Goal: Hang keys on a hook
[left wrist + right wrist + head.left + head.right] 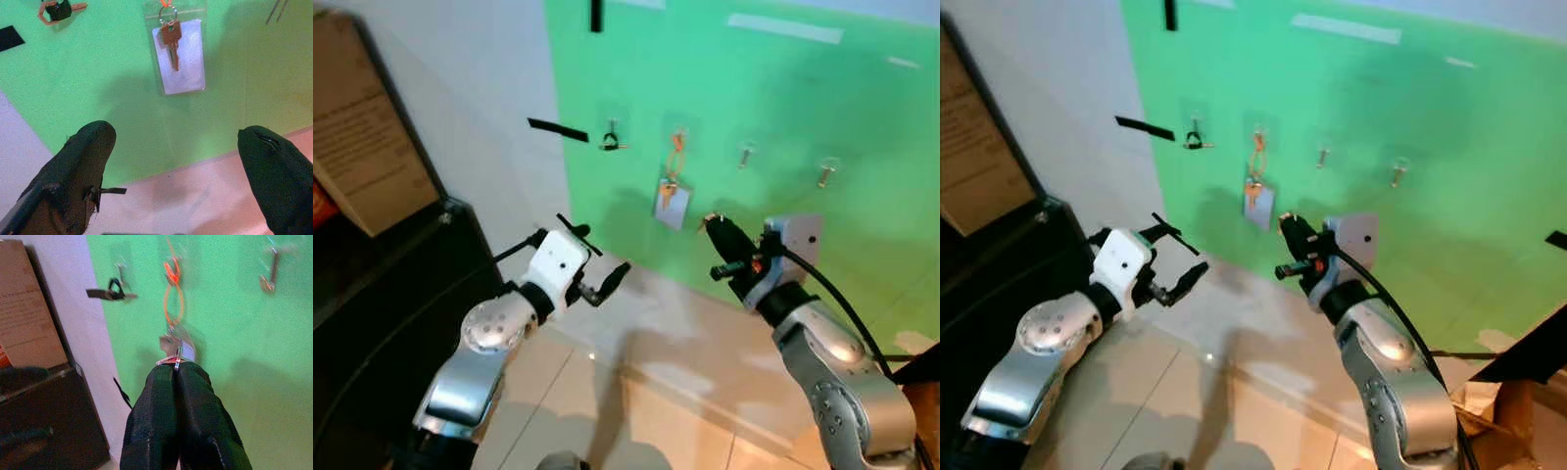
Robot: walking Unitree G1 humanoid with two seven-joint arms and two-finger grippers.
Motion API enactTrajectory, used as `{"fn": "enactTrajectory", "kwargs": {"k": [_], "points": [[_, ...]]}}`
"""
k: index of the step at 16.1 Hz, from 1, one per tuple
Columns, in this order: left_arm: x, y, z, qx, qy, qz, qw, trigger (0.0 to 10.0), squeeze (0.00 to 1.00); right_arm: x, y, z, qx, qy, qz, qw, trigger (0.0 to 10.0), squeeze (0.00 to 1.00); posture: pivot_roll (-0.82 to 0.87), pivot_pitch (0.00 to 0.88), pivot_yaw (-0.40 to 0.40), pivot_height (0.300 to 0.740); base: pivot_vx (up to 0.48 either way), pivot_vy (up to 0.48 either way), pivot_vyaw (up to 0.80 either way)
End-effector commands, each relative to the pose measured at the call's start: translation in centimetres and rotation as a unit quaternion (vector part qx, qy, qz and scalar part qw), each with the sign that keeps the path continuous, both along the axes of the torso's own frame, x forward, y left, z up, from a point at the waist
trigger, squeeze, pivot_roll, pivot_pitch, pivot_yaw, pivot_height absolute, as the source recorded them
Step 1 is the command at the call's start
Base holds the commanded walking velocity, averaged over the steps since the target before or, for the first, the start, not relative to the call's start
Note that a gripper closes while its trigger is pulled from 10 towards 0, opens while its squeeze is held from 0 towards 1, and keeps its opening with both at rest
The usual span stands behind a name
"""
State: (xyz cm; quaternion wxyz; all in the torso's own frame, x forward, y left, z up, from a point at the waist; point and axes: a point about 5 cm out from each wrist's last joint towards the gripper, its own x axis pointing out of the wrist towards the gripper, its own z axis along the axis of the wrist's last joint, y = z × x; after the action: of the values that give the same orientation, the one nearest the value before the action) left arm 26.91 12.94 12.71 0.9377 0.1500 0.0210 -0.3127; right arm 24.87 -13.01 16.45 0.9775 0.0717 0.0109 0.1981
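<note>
Key [171, 41] against its clear tag [180, 56], sharp from left wrist.

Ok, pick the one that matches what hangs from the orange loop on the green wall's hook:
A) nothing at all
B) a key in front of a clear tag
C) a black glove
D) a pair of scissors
B: the left wrist view shows a key on a ring lying against a clear tag, under the orange loop on the green wall.
</note>
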Motion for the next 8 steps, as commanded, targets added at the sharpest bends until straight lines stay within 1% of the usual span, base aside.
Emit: {"fn": "enactTrajectory", "kwargs": {"k": [1,5,7,8], "points": [[0.32,-0.03,0.53,0.003,-0.012,0.009,1.000,10.0,0.22,-0.10,0.03,0.05,0.003,0.003,0.007,1.000,10.0,0.00,-0.01,0.000,0.012,0.740,0.000,0.000,0.00],[0.70,0.06,0.72,-0.001,-0.025,0.031,0.999,10.0,0.23,-0.11,-0.27,-0.60,-0.007,0.013,-0.020,1.000,10.0,0.00,-0.01,0.000,0.015,0.740,0.000,0.000,0.00],[0.73,-0.02,0.75,-0.003,-0.024,0.028,0.999,10.0,0.23,0.15,-0.35,-0.57,0.007,0.012,-0.040,0.999,10.0,0.00,-0.01,0.000,0.016,0.740,0.000,0.000,0.00],[0.64,-0.13,0.75,-0.005,-0.020,0.019,1.000,10.0,0.23,0.29,-0.17,-0.29,0.020,0.008,-0.038,0.999,10.0,0.00,-0.01,0.000,0.021,0.740,0.000,0.000,0.00]]}}
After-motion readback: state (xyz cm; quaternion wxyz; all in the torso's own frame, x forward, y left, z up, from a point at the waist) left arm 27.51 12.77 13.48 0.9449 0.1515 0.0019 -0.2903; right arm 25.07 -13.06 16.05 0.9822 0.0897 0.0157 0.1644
